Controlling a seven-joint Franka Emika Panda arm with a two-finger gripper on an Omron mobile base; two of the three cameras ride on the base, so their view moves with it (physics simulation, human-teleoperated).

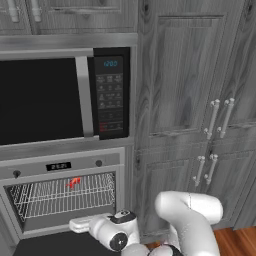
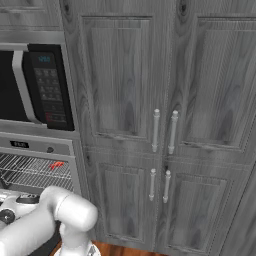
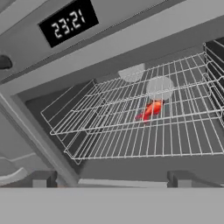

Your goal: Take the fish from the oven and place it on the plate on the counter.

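Note:
The oven stands open, its dark door folded down. On its upper wire rack lies the small red-orange fish, toward the right side, also visible as the fish and the fish. My gripper is open, its two dark fingertips wide apart with nothing between them. It sits low in front of the oven mouth, below and short of the fish, looking up into the cavity. The hand hovers just above the door. The plate and the counter are out of view.
A black-fronted microwave with a keypad sits directly above the oven. Tall grey wood cabinets with bar handles fill the wall to the right. The oven's side rack rails close in on the right. Wood floor shows below.

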